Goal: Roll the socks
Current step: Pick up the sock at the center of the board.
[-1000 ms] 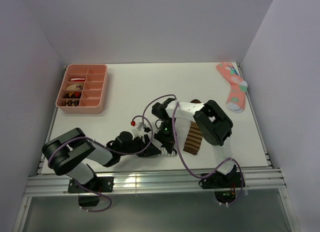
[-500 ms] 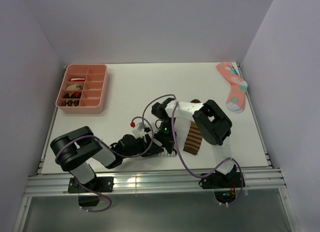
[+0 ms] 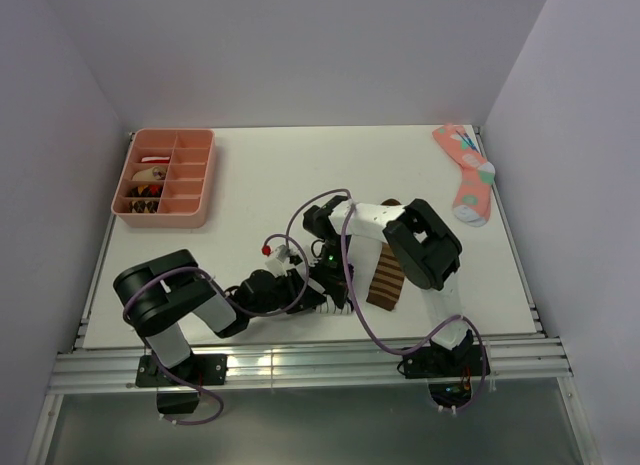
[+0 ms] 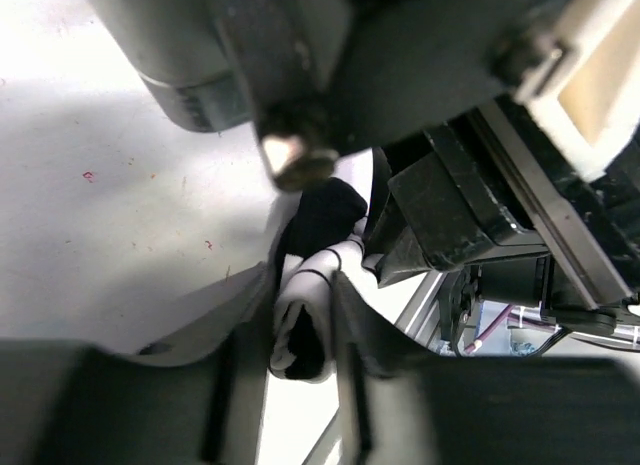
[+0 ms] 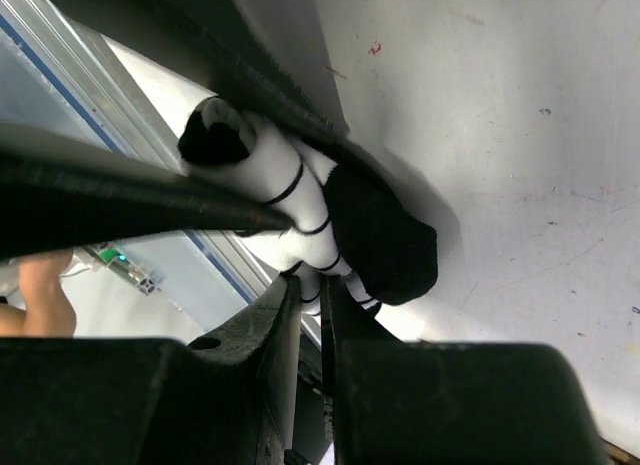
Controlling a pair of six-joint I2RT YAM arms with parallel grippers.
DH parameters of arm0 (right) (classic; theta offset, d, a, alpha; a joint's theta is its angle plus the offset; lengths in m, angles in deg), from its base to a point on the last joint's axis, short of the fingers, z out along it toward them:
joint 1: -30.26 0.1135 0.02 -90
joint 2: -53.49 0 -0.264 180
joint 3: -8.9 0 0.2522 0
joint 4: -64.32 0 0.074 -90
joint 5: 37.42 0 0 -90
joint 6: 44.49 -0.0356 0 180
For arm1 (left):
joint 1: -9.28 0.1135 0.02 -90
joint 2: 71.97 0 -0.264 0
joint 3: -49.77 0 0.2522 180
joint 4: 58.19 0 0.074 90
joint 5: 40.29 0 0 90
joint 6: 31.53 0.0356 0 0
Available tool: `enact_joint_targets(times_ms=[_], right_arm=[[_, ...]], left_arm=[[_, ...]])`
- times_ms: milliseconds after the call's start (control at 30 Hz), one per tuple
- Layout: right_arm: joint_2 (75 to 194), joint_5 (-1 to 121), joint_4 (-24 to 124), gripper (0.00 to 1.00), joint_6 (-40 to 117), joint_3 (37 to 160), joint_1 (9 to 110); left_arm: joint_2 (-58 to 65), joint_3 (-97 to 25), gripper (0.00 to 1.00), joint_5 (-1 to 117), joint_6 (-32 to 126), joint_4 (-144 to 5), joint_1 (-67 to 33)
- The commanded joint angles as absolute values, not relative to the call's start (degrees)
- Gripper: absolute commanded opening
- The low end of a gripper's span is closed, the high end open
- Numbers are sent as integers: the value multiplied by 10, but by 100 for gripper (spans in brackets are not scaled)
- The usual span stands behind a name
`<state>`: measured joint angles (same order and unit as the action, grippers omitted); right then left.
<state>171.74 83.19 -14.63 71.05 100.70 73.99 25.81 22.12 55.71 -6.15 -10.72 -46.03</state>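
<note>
Soft, light and limp, the white sock sits bunched at the near edge of the surface, right tool pinched shut on its striped middle, left tool straddling it, grip unclear; the brown sock beside it is probably best taken by an end.

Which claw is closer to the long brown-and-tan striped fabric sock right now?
Right. In the top view the right claw sits just left of the long brown-and-tan striped fabric sock; the left claw lies farther left, both on the small black-striped white sock.
</note>
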Motion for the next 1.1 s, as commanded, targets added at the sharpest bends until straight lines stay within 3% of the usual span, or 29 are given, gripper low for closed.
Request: enact_joint_targets(times_ms=[0,200,567,767,1067], right_arm=[[1784,663,-13,8,782,969,752],[1775,665,-8,10,768,968,751],[1714,673,13,40,704,959,737],[1672,666,11,46,668,960,724],[1621,654,-5,47,643,978,700]], left_arm=[[281,216,30,584,-63,-159,-468],[267,219,0,589,-74,-166,-468],[194,239,0,534,-134,-215,-468],[137,234,0,500,-146,-302,-468],[110,247,0,471,-165,-317,-465]])
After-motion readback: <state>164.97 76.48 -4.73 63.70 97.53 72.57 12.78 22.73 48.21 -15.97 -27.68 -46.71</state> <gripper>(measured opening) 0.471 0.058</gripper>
